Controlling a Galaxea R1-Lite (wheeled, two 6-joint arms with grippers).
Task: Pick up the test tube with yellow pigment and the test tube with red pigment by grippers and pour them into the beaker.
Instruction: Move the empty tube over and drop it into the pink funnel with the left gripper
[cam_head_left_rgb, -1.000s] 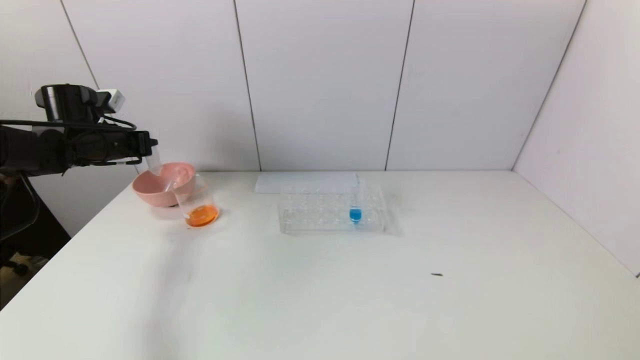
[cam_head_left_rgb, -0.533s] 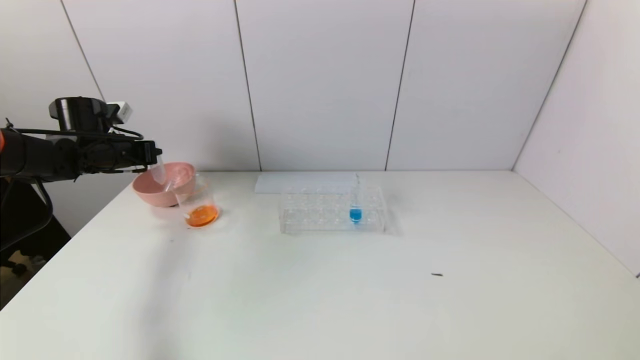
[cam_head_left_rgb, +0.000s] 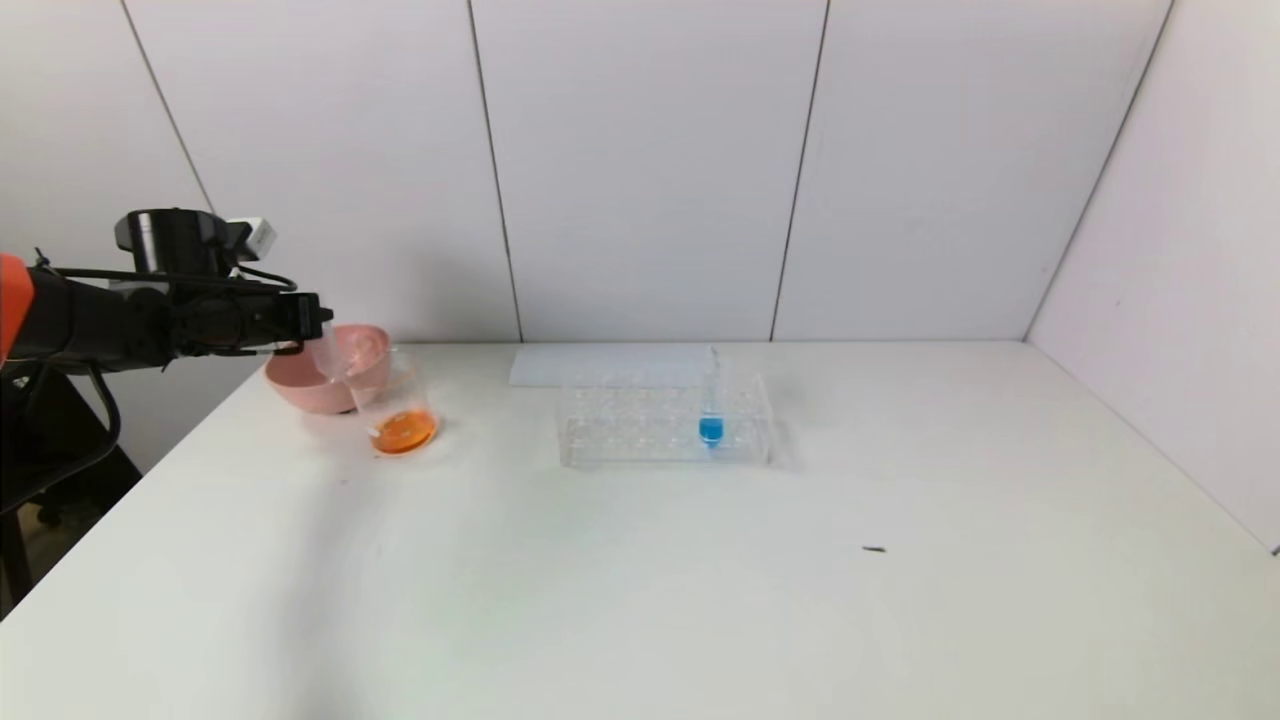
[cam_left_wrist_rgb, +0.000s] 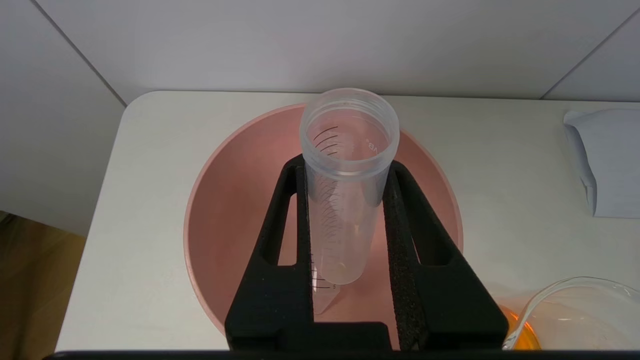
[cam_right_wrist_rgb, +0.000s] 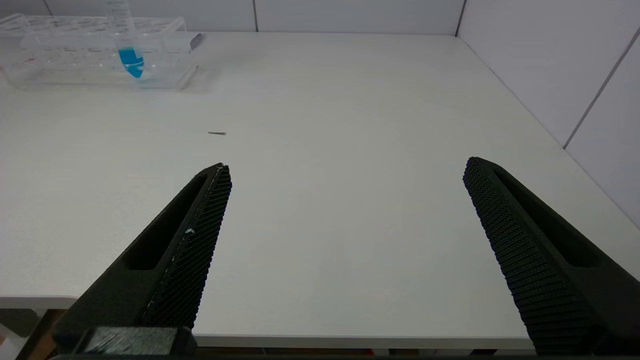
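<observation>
Tube (cam_left_wrist_rgb: 345, 200) is sitting clamped between the left gripper (cam_left_wrist_rgb: 345, 165) jaws, and it's looking empty, so no telling whether it was the yellow or the red one. The left wrist view is showing this best: clear plastic, threaded open mouth, printed scale lines, hanging right over the pink bowl (cam_left_wrist_rgb: 225, 210) in the middle of that frame. The head view is only giving a small sliver of the tube (cam_head_left_rgb: 325, 352) at the left edge of the frame, poking down from the left gripper (cam_head_left_rgb: 308, 318) in front of the pink bowl (cam_head_left_rgb: 295, 385), tilted a bit.

The beaker (cam_head_left_rgb: 395, 405) is standing just beside the bowl, toward the center of the head frame, with orange liquid pooling in its bottom. In the left wrist view its rim, part of its side and some of the orange liquid are peeking in at the lower right corner.

The right gripper (cam_right_wrist_rgb: 345, 172) isn't showing up in the head view at all; its own camera is showing the fingers (cam_right_wrist_rgb: 200, 220) spread wide apart, holding nothing, hovering near the table edge.

The tube rack (cam_head_left_rgb: 665, 420) is sitting mid-frame in the head view with the blue tube (cam_head_left_rgb: 711, 415) standing in it, and a white sheet (cam_head_left_rgb: 610, 365) is lying behind it. A tiny dark speck (cam_head_left_rgb: 874, 549) is lying on the table (cam_head_left_rgb: 700, 600), lower right of center. Nothing is standing between the left gripper and the bowl.
</observation>
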